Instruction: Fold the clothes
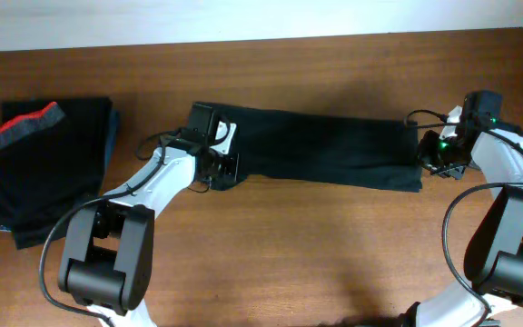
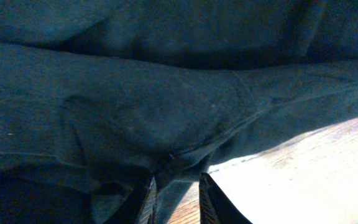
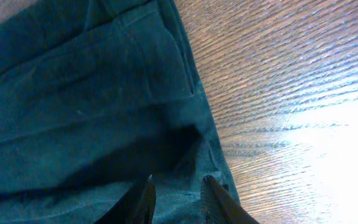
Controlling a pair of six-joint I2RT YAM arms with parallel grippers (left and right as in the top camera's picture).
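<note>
Ideally both ends rise together: the left gripper [image 2: 176,186] is part open over the dark garment [image 1: 325,145]; whether the right gripper [image 3: 178,186] grips (cloth sits between its jaws) I cannot tell.

Around the long dark garment [image 1: 325,145], bare table [image 1: 334,263] lies open along its near side and in a narrower band along its far side, while the left gripper [image 1: 223,165] blocks its left end, the right gripper [image 1: 432,156] its right end, and a folded pile [image 1: 44,163] sits well off to its left.
</note>
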